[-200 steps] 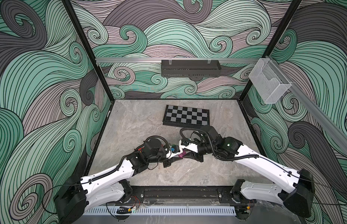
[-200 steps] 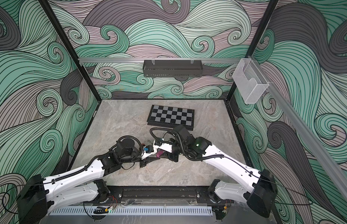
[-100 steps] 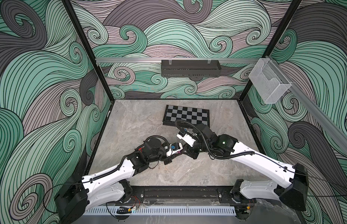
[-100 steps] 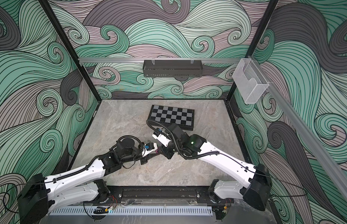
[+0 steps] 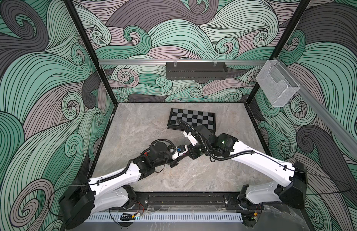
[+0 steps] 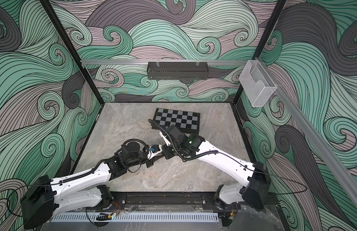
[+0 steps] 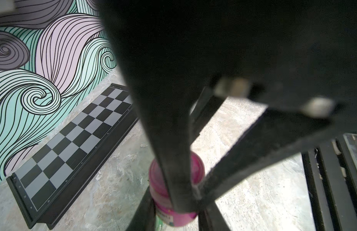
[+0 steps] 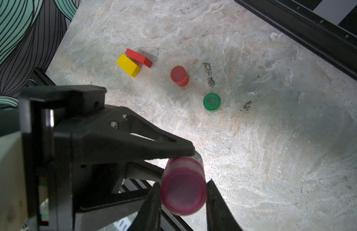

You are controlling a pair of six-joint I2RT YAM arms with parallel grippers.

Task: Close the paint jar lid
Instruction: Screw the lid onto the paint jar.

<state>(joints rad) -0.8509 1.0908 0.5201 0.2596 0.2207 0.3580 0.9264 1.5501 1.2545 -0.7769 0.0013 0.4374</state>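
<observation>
Both clenched on jar (image 8: 186, 164): left gripper (image 8: 176, 162) on body, right gripper (image 8: 183, 186) on lid (image 8: 183, 195); it has rolled since a second ago, lid probably screwing shut.

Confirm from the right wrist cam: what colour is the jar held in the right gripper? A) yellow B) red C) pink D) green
C: the paint jar clamped in the right gripper is pink, with a black finger pressed against each side of it.
</observation>
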